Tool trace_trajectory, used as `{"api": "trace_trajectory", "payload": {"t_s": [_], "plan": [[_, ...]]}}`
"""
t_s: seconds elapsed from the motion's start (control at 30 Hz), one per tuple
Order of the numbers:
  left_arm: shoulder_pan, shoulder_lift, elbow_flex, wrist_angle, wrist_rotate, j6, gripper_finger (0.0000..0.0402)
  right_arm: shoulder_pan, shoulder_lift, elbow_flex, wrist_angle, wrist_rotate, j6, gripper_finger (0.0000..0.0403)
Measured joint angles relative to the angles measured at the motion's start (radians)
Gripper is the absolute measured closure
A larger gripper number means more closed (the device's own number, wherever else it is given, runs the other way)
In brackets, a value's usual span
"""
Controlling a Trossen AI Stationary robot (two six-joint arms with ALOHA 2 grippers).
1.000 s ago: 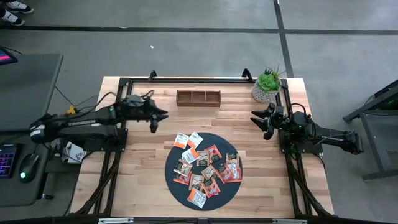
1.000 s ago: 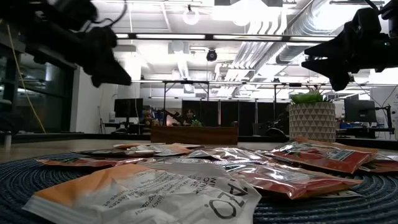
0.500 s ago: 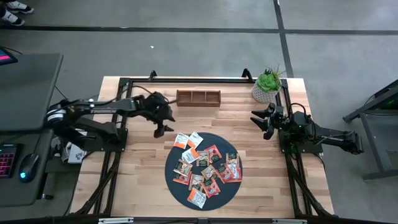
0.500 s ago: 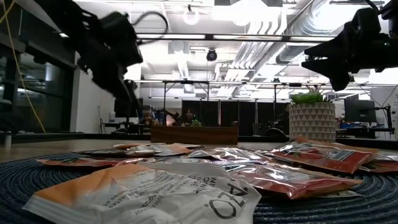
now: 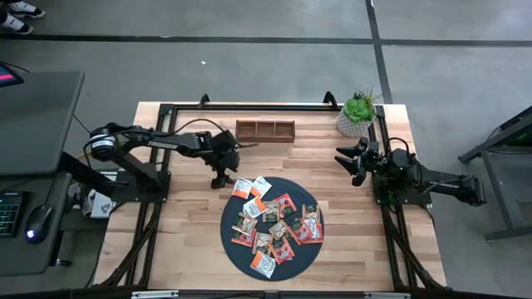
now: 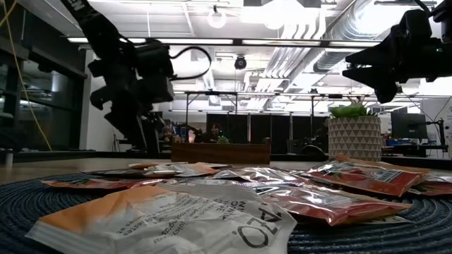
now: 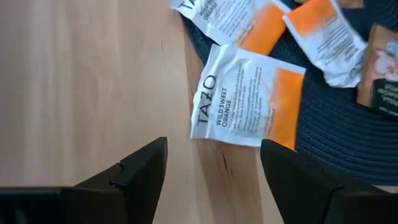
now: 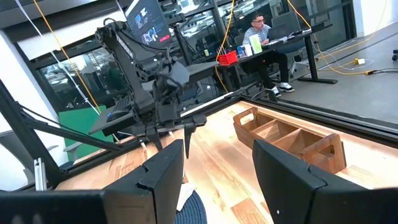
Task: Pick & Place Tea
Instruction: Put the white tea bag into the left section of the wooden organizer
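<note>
Several small flat tea sachets (image 5: pixel 274 223), white, orange, red and brown-green, lie piled on a dark round mat (image 5: pixel 229 241). One white-and-orange sachet (image 7: pixel 249 96) lies half on the mat's edge and half on the wood. My left gripper (image 5: pixel 221 178) hangs just beyond the mat's far-left edge, fingers pointing down and open, above bare wood beside that sachet (image 5: pixel 242 188). In the left wrist view the left gripper (image 7: pixel 213 148) touches nothing. My right gripper (image 5: pixel 349 163) waits open, raised near the table's right side.
A wooden tray with compartments (image 5: pixel 265 130) stands near the far edge, a potted plant (image 5: pixel 356 116) at the far right corner. Black frame rails (image 5: pixel 249 106) run along the table's sides. Bare wood lies left of the mat (image 5: pixel 179 224). A person sits at a desk in the room behind (image 8: pixel 261 34).
My left gripper has swung from the table's left side toward the mat, tipped from level to pointing down, and dropped close to the wood by the white-and-orange sachet. The sachets have not moved.
</note>
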Motion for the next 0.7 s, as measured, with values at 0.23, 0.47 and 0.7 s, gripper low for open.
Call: {"api": "trace_trajectory", "payload": {"t_s": [0.23,0.47,0.7], "plan": [[-0.063,0.053,0.046,-0.001,-0.143,0.001,0.0145,0.000,0.000,0.000,0.000,0.000,0.000,0.0214],[-0.084,0.057,0.085,-0.002,-0.200,0.003,0.0145,0.000,0.000,0.000,0.000,0.000,0.000,0.0214],[-0.084,0.083,0.086,-0.046,-0.199,0.003,0.0145,0.000,0.000,0.000,0.000,0.001,0.000,0.0214]]}}
